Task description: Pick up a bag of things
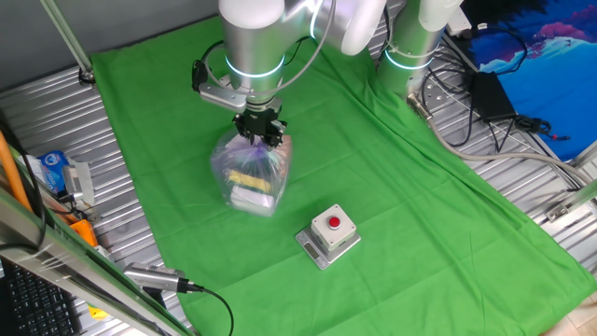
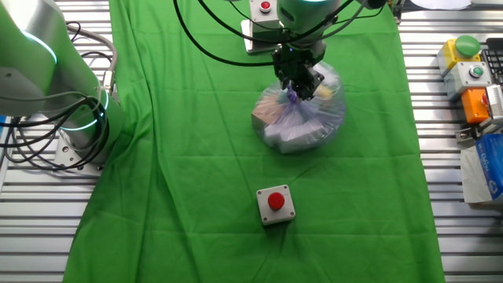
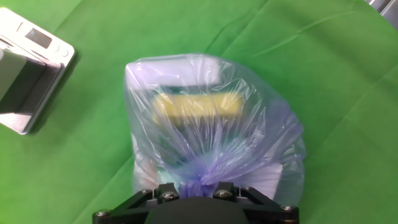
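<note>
The bag of things point(image 1: 250, 175) is a translucent purplish plastic bag on the green cloth, with a yellow item and white items inside. It also shows in the other fixed view as the bag point(image 2: 302, 118) and fills the hand view, bag point(image 3: 211, 130). My gripper point(image 1: 258, 132) comes down from above and is shut on the bag's gathered top, gripper point(image 2: 299, 81). In the hand view the purple knot sits pinched between the two black fingers, gripper point(image 3: 204, 188). Whether the bag's base still rests on the cloth I cannot tell.
A grey box with a red button point(image 1: 329, 233) sits on the cloth near the bag, box point(image 2: 276, 205). Another such box point(image 2: 262, 9) lies at the cloth's far edge. Coloured button boxes point(image 2: 471, 71) stand off the cloth on the metal table. Cables run round the arm base point(image 1: 415, 56).
</note>
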